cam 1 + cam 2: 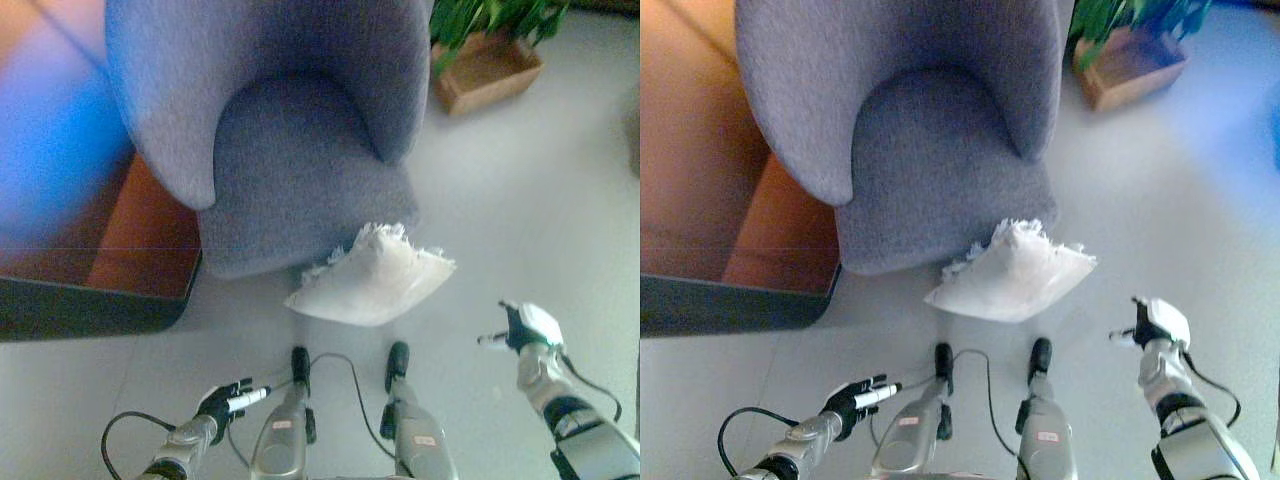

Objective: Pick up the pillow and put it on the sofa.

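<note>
white pillow (375, 280) on floor (500, 200), leaning against sofa (290, 180) front. both robot hands low, spread, empty: left (225, 402), right (528, 328). risk: one-sided grasp lets limp pillow droop and slip.

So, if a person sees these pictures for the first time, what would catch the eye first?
Most likely the big blue-grey sofa chair filling the upper middle, and the white fringed pillow lying on the pale floor against its front edge. Lower down, the left hand and the right hand hang apart from the pillow, holding nothing. A potted plant in a brown box stands at the upper right.
</note>
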`<state>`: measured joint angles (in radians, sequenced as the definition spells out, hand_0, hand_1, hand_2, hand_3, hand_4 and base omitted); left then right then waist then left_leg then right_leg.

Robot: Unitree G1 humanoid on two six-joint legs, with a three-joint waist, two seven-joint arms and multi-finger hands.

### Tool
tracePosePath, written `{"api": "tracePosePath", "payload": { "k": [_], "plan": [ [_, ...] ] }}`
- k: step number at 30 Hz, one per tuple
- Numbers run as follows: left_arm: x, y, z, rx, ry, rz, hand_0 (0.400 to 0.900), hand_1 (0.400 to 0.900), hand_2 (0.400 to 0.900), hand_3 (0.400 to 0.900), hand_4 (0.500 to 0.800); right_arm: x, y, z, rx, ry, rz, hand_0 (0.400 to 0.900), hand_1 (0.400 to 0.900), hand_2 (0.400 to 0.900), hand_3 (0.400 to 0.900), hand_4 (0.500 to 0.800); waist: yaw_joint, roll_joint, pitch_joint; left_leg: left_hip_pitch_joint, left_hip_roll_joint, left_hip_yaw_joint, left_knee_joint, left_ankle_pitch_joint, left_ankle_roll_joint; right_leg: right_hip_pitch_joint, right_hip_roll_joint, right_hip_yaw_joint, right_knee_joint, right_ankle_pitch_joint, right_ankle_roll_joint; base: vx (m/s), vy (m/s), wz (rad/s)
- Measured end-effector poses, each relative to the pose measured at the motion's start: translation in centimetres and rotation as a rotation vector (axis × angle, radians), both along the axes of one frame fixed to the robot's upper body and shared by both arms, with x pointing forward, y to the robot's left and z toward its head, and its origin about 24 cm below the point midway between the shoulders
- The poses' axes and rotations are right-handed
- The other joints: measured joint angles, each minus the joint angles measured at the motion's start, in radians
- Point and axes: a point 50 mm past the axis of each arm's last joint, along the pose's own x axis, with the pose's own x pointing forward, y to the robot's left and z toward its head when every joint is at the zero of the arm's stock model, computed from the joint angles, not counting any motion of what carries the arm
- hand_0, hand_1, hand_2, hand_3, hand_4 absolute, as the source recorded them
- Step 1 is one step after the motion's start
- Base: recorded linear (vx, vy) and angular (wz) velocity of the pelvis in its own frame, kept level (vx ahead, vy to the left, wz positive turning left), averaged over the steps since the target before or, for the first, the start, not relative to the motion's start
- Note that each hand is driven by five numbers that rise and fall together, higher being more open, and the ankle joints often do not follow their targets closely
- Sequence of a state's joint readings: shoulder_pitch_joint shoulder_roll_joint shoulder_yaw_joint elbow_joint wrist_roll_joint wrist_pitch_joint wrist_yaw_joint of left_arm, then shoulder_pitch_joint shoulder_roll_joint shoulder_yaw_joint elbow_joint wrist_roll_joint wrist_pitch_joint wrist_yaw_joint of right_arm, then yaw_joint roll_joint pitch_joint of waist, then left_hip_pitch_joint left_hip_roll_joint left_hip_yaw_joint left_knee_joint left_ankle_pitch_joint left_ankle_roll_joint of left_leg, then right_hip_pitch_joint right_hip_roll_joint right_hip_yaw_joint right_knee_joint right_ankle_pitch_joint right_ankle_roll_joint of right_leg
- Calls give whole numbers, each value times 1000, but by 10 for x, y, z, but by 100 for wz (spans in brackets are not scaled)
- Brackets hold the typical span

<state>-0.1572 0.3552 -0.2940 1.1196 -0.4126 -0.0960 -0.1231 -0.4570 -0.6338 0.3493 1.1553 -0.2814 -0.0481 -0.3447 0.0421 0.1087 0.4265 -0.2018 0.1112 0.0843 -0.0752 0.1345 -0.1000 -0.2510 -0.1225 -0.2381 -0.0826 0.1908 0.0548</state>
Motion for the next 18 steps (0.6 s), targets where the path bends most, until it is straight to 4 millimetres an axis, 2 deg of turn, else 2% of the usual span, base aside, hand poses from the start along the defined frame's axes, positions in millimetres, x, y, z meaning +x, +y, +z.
{"api": "tracePosePath", "payload": {
  "k": [1,5,10,15,18],
  "plan": [
    [5,1,3,-6,-24,8,900,900,900,900,800,10,-2,13,-9,-41,10,900,900,900,900,800,0,5,17,-21,-1,-9,11,0,0,-12,-2,-9,4,0,0,-103,-12,10],
    [29,0,20,-21,-131,-6,900,900,900,900,800,29,-16,54,-38,-156,-2,900,900,900,900,800,26,17,61,-95,-7,-18,47,0,2,-82,-13,-16,46,-3,-3,-84,2,4],
    [38,3,30,-40,-201,7,900,900,900,900,800,47,-17,88,-55,-243,40,900,900,900,900,800,48,16,67,-189,-19,-26,109,-5,10,-207,-43,-10,183,-56,1,-35,35,6],
    [36,2,30,-81,-221,45,900,900,900,900,800,62,-14,121,-80,-299,89,900,900,900,900,800,50,19,68,-291,-47,-20,154,1,24,-353,-86,18,314,-92,2,0,95,5],
    [36,1,32,-91,-240,48,900,900,900,900,800,67,-16,138,-106,-308,105,900,900,900,900,800,52,35,76,-339,-60,-22,180,2,30,-410,-103,26,357,-100,1,9,97,12]
  ]
}}
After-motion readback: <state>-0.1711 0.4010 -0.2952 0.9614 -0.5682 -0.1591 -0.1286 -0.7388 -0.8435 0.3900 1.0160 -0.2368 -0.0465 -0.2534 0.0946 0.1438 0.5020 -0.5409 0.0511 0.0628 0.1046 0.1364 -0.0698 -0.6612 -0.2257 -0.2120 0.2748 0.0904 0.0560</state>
